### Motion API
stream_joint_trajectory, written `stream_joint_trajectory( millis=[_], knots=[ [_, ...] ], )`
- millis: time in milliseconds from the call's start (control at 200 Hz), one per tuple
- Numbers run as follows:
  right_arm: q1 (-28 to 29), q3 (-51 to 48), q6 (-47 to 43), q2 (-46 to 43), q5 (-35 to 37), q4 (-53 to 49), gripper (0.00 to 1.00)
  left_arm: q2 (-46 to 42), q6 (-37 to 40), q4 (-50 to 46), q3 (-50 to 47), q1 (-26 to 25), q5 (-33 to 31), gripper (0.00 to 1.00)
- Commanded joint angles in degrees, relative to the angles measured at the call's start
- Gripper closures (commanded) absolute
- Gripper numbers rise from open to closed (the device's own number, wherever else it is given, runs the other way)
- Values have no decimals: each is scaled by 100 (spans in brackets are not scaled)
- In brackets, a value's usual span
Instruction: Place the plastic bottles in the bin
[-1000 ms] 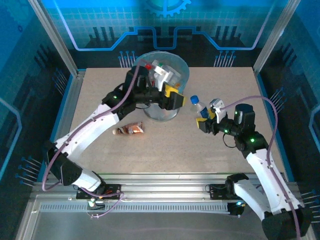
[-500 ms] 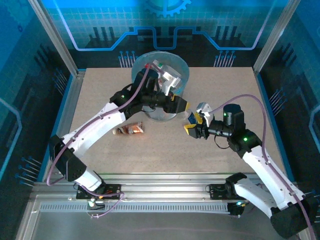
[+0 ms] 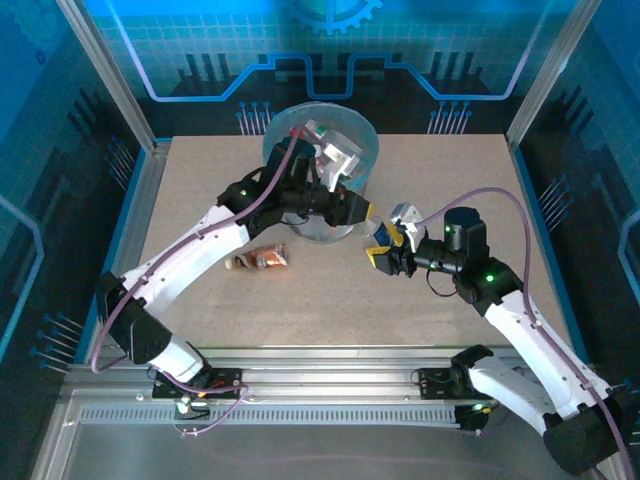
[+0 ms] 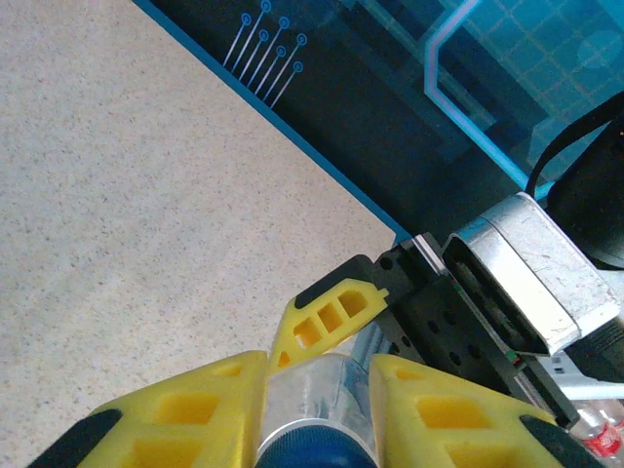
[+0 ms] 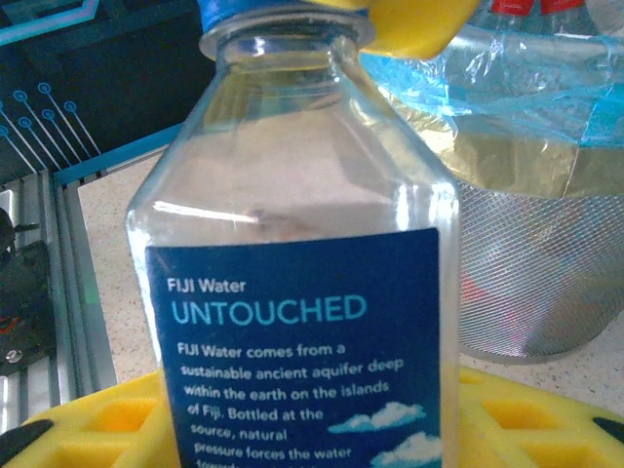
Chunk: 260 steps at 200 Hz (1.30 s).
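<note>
Top external: speckled beige table, blue-lit walls.

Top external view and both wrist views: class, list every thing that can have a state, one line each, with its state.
Fiji bottle: capped, gripped by both grippers.
Left gripper: shut on the Fiji bottle's blue cap.
Right gripper: shut on the Fiji bottle's body.
Brown bottle: lying on its side on the table.
Bin: upright, bag-lined, bottles inside.

A robot lab cell: aluminium frame posts, blue circuit-print wall panels, railed table.
</note>
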Motion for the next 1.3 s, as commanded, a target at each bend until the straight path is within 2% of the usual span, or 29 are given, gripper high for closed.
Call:
stream_joint_trajectory(
  millis=[0, 75, 155, 305, 380, 545, 815, 960, 1095, 1246, 1296],
  knots=[
    [74, 145, 134, -12, 169, 157, 46, -289, 80, -23, -76, -8, -52, 81],
    [92, 172, 152, -29, 192, 158, 44, -351, 90, 45, -111, 2, -165, 90],
    [165, 212, 170, -42, 333, 137, 34, -437, 68, 149, -147, 0, -309, 100],
    [379, 294, 149, -194, 762, 95, 9, -622, 72, 361, -141, 4, -731, 100],
    [465, 351, 143, -315, 975, 66, 0, -730, 90, 529, -108, 35, -1011, 100],
    [555, 427, 139, -651, 1557, 53, 0, -935, -89, 1007, -35, 381, -1563, 100],
    [567, 449, 61, -1129, 2461, -245, 0, -800, -747, 1520, 80, 1577, -2410, 100],
    [567, 493, 9, -1151, 2583, -487, 0, -83, -856, 945, 785, 2044, -2301, 100],
    [567, 491, 12, -1187, 2662, -617, 0, 453, -1037, 700, 1209, 2236, -1944, 100],
    [560, 649, 30, -1224, 2704, -711, 0, 678, -1186, 646, 1305, 2297, -1683, 60],
    [567, 647, 24, -1233, 2714, -746, 0, 682, -1193, 646, 1284, 2298, -1670, 55]
  ],
)
